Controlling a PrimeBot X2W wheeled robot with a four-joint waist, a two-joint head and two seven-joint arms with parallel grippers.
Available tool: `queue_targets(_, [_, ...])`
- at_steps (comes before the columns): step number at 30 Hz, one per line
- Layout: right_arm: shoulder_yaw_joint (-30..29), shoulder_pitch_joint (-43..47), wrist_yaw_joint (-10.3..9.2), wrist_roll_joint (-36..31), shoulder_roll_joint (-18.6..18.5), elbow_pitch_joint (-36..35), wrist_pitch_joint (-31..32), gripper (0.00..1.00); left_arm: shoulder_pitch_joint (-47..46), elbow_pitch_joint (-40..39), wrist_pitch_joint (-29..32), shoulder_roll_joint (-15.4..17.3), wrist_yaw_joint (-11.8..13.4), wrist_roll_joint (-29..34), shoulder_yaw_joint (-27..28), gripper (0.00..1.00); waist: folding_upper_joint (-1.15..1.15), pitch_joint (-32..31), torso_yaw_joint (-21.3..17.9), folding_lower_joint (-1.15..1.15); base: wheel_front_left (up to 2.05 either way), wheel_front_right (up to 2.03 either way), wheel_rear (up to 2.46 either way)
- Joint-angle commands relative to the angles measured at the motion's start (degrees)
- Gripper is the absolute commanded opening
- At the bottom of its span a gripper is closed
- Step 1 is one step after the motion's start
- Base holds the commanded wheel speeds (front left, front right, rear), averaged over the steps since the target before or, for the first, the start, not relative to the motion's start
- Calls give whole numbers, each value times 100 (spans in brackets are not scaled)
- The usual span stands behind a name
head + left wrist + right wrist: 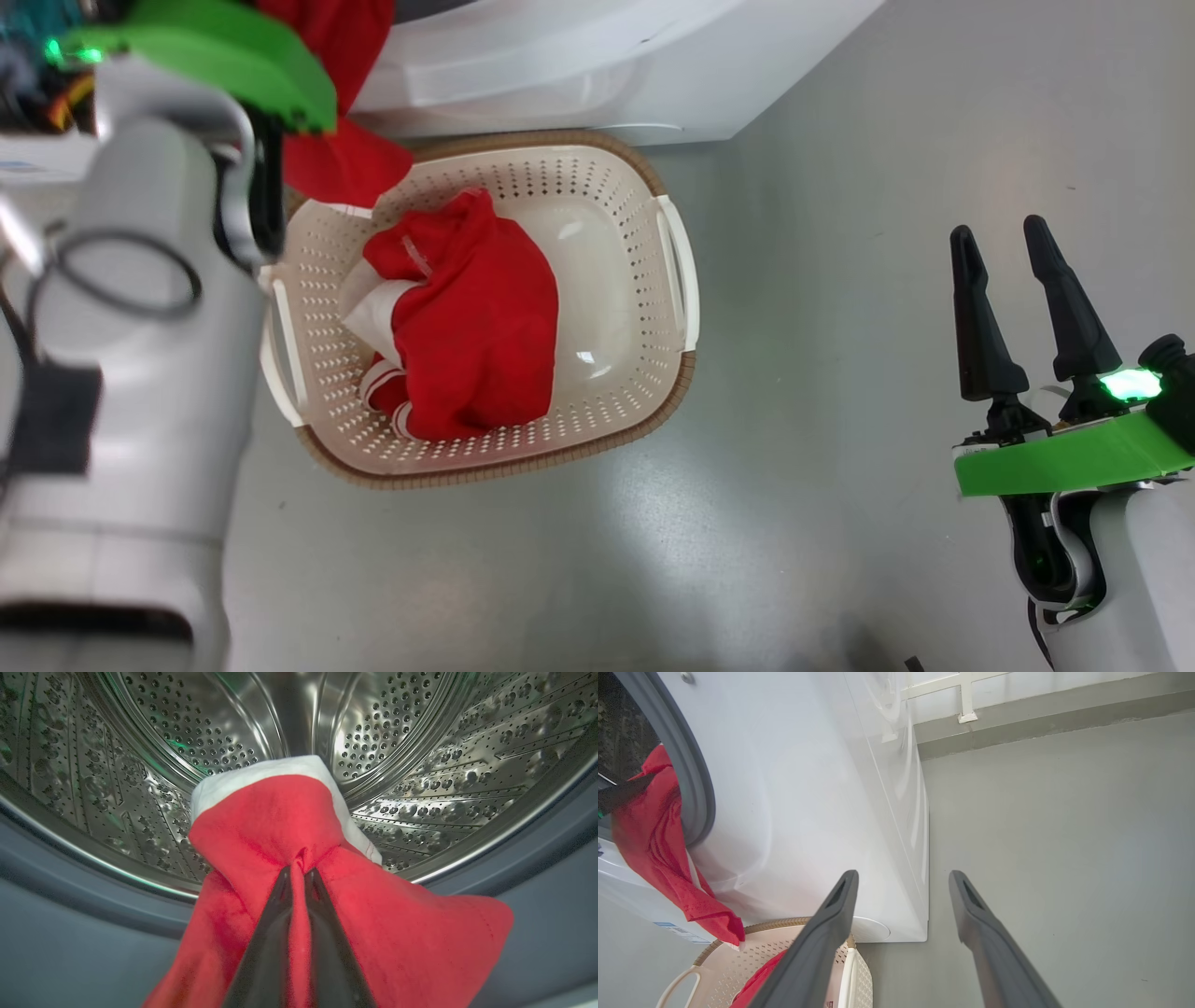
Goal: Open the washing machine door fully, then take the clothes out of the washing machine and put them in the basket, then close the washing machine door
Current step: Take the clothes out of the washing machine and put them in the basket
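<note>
Clothes (pixel 261 826) at drum (pixel 420 742) mouth
We find the left gripper (pixel 299 873) pinching the clothes; right gripper (pixel 999 231) spread, well apart from the basket (pixel 635 233)

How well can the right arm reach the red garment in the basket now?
Probably yes: the right gripper is open, only floor separates it from the basket, and the garment lies uncovered there.

a smooth grey floor (pixel 840 373) is seen, and soft light is reflected on it. a darker grey skirting band (pixel 1064 718) is set along the floor's far edge, with a white frame (pixel 966 695) mounted just above the floor there.
</note>
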Motion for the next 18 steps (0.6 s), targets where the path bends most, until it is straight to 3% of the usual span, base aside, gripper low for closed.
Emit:
queue_targets(1, [73,39,1,-38,-37,-144,-36,100,327,-406,-44,156,-59,93,163,0,0,-1,31,0,0,0,0])
queue_targets(11, [48,91,1,-49,-72,-178,-36,100,2211,-2685,-45,-83,-242,632,725,0,0,-19,142,0,0,0,0])
queue_targets(18, [73,89,1,-49,-83,-163,-36,100,3193,-3462,-45,-104,-171,487,678,0,0,-41,145,0,0,0,0])
